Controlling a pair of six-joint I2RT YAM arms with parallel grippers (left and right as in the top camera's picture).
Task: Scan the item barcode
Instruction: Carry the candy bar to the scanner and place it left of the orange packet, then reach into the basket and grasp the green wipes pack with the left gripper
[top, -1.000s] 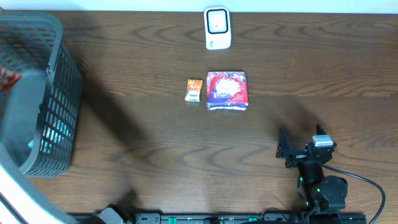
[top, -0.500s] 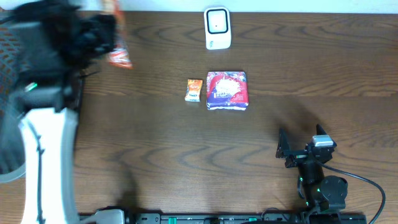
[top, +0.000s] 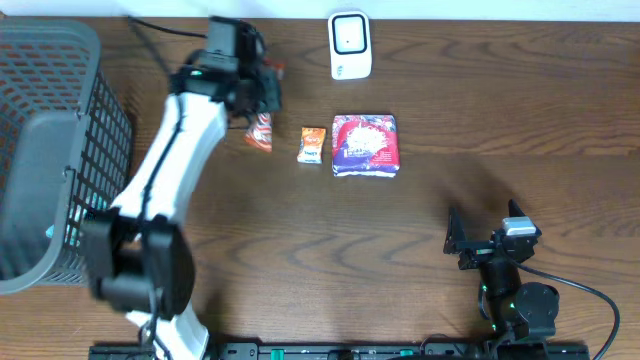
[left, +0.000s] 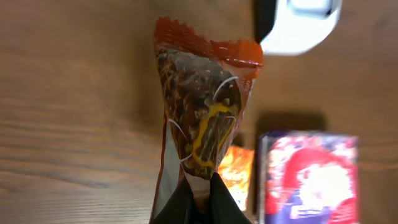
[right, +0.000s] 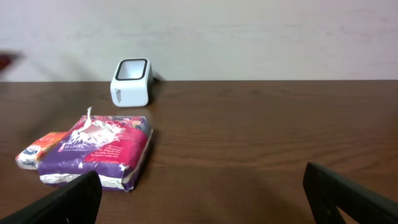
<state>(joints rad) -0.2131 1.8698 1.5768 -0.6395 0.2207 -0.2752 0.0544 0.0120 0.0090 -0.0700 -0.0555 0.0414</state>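
A: Start far left. What's on the bench (top: 300, 260)?
B: Dark grey mesh basket (top: 100, 150) at the far-left edge, partly cut off by the frame. Sth teal shows thru its wall, can't tell what.

A: And the item?
B: Red-brown snack pouch (top: 260, 131), just right of the basket area, toward the back. The left fingers (left: 221, 205) are pressed together on the middle of the wrapper. Part of the pouch sticks out past the tips, w/ the crimped red edge farthest from them. In the left wrist view, brown print w/ a yellow squiggle faces the cam.

A: Is it on the bench or above it?
B: Above it. The far end doesn't touch the wood.

A: Next to the right?
B: Small orange sachet (top: 312, 145), lying flat just right of the pouch, not touching it.

A: Scanner?
B: White barcode scanner (top: 349, 45) at the back edge, about centre. The pouch is left of it and nearer the robot, apart from it.

A: Then?
B: Purple-red pack (top: 365, 145), flat, just beside the sachet and in front of the scanner.

A: Right side?
B: Right fingers (right: 348, 196) are spread wide, gripping nothing. They're well above the front-right of the bench, well apart from all items, pointing toward the pack & scanner.
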